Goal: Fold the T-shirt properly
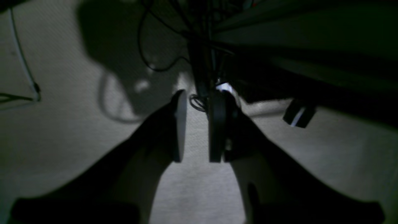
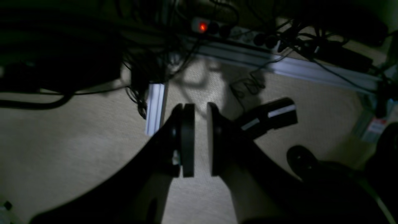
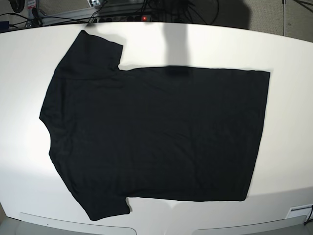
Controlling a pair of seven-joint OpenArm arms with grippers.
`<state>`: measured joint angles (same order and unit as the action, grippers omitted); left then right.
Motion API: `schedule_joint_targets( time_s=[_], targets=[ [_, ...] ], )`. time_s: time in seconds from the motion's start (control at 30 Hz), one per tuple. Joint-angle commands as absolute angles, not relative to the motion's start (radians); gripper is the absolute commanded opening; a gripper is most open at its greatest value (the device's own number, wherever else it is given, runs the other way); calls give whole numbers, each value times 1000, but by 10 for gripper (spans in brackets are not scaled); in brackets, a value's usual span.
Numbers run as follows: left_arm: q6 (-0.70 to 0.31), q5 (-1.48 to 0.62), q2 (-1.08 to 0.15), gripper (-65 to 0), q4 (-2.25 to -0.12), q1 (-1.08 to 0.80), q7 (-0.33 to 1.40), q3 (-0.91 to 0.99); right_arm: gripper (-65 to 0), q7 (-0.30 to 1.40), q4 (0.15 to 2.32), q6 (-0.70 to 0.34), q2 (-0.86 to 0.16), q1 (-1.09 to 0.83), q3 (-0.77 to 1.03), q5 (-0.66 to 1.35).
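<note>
The T-shirt (image 3: 151, 134) lies spread flat on the white tabletop (image 3: 288, 54), plain black side up, no print showing; its collar end and both short sleeves point toward the base view's left, one sleeve up near the far edge, the other down near the front edge, and the straight hem runs along the right. A dark shadow falls across the tabletop and onto the shirt's far edge. Neither arm shows in the base view. Over on the left wrist camera, the left end effector (image 1: 197, 127) hangs above pale carpet (image 1: 62, 149), its jaws standing narrowly apart with nothing between them, only floor visible through the gap. Cables (image 1: 155, 56) trail across the carpet beyond it, and a small dark block with a white stripe (image 1: 298, 116) sits off to the right under a dark frame. The right wrist camera gives much the same: the right end effector (image 2: 200, 140) over carpet, jaws a slim gap apart and holding nothing. Behind it, a power strip (image 2: 230, 31) glows with a red light amid tangled cables, and a pale aluminium rail (image 2: 295, 70) runs across the floor.
</note>
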<state>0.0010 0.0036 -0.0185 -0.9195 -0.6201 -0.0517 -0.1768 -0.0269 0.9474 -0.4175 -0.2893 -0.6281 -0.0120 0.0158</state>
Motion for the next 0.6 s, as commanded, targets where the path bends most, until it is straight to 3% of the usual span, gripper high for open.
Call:
schedule_joint_targets(
  time_s=[0.0, 0.17, 0.57],
  targets=[
    [0, 5, -23, -521, -964, -660, -67, -176, -571, -33, 981, -439, -310, -665, -9, 37],
    [0, 4, -68, -521, -1184, -788, -49, -176, -571, -7, 1129, -495, -360, -771, -8, 43],
    [0, 120, -184, -521, -1666, -1045, 97, -176, -571, 124, 1558, -494, -430, -1050, 67, 90]
  ],
)
